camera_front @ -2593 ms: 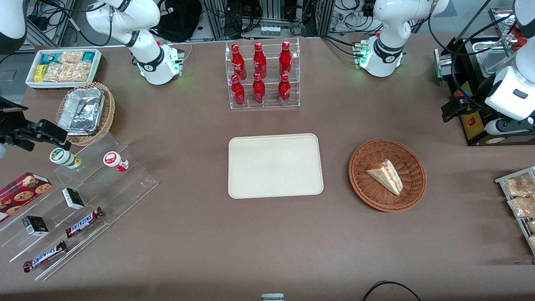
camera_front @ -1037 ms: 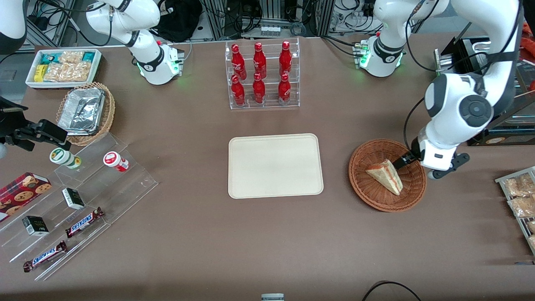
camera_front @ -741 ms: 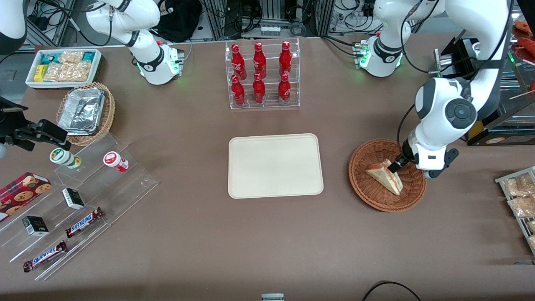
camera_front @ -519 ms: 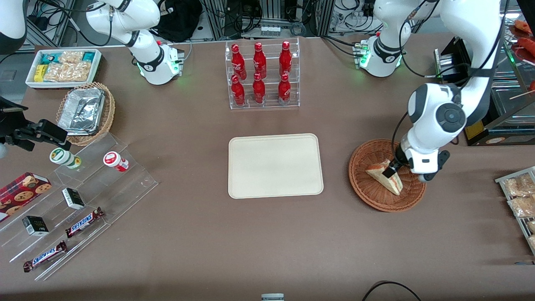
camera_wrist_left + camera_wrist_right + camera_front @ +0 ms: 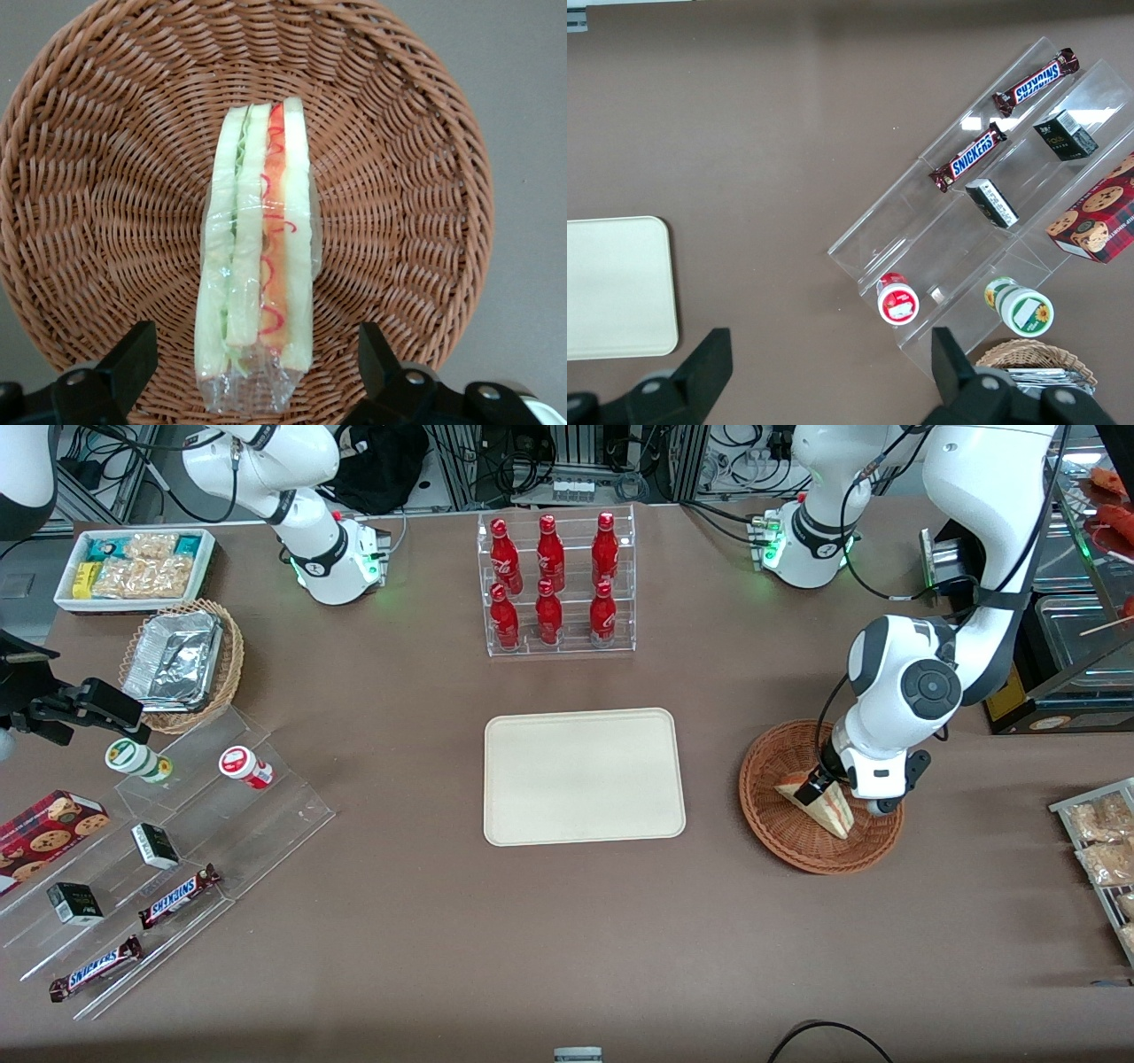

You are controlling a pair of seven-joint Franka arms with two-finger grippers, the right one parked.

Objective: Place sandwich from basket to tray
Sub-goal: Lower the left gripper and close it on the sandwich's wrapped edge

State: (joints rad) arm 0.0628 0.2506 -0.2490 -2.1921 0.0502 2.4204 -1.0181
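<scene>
The sandwich (image 5: 826, 808) (image 5: 257, 257) lies on its side in the middle of the basket (image 5: 780, 833) (image 5: 97, 159), wrapped in clear film, its red and green layers facing up toward my wrist camera. It has not shifted since the earlier frames. My pincer (image 5: 811, 786) (image 5: 257, 390) has come down from above the basket's rim toward the working arm's end and now sits right over the sandwich's thicker end; half a second ago it was a little higher and farther from the tray. My fingers (image 5: 124, 367) are spread wide, one on each side of the sandwich and both clear of it, so I am gripping nothing. The basket rests on the brown tabletop (image 5: 567, 921), well apart from the cream tray (image 5: 585, 776) (image 5: 616, 288), which lies bare in the middle of the tabletop, nearer the front camera than the rack of red bottles (image 5: 556, 584).
</scene>
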